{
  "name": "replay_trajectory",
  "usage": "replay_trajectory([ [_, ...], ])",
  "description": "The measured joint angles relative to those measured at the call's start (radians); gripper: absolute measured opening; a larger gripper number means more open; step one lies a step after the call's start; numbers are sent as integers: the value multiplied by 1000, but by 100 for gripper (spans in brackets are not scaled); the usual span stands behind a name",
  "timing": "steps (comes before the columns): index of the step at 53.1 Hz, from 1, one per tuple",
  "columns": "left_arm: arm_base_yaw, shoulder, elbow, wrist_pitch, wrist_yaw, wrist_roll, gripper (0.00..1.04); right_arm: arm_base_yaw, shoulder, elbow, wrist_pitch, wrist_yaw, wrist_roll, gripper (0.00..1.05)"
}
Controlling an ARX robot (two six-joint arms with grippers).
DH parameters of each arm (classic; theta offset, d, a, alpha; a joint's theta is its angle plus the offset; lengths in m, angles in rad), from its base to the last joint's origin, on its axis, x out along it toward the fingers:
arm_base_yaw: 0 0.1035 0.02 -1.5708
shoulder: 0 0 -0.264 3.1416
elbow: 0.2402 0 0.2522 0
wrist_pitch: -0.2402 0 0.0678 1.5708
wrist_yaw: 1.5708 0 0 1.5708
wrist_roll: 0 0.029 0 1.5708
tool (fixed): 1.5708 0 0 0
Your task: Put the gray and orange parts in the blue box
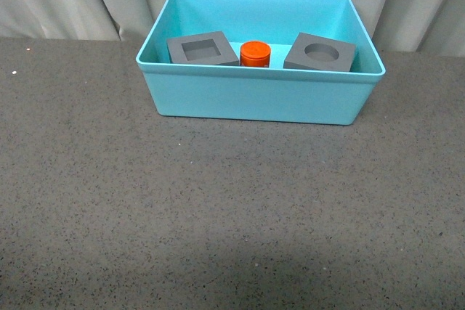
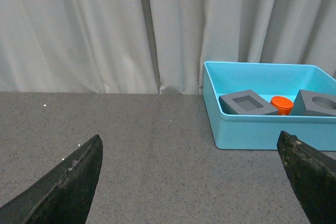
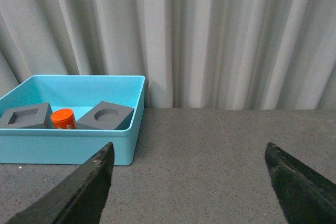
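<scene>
Bin contents: square-recess gray cube [image 1: 203, 50] left, orange cylinder [image 1: 255, 54] middle, round-recess gray cube [image 1: 320, 54] right, all inside blue box [image 1: 254, 96] | left gripper [image 2: 191, 179] spread wide, empty | right gripper [image 3: 191, 182] spread wide, empty

No text, label, brand or number can be read anywhere in these views. The only hint of marking is on the orange cylinder [image 3: 63, 118], standing between the two gray cubes inside the blue box [image 3: 68, 148]: in the right wrist view a small white mark shows low on its side, just above the box's near rim, but it is too small and too cut off to make out. In the front view the cylinder's [image 1: 255, 54] top and side appear plain.
</scene>
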Motion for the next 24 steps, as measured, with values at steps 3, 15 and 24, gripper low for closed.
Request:
replay_trajectory([
  [3, 0, 0, 0, 0, 0, 0, 98, 0, 0, 0, 0, 0, 1, 96],
  [15, 0, 0, 0, 0, 0, 0, 98, 0, 0, 0, 0, 0, 0, 95],
  [24, 0, 0, 0, 0, 0, 0, 98, 0, 0, 0, 0, 0, 1, 95],
])
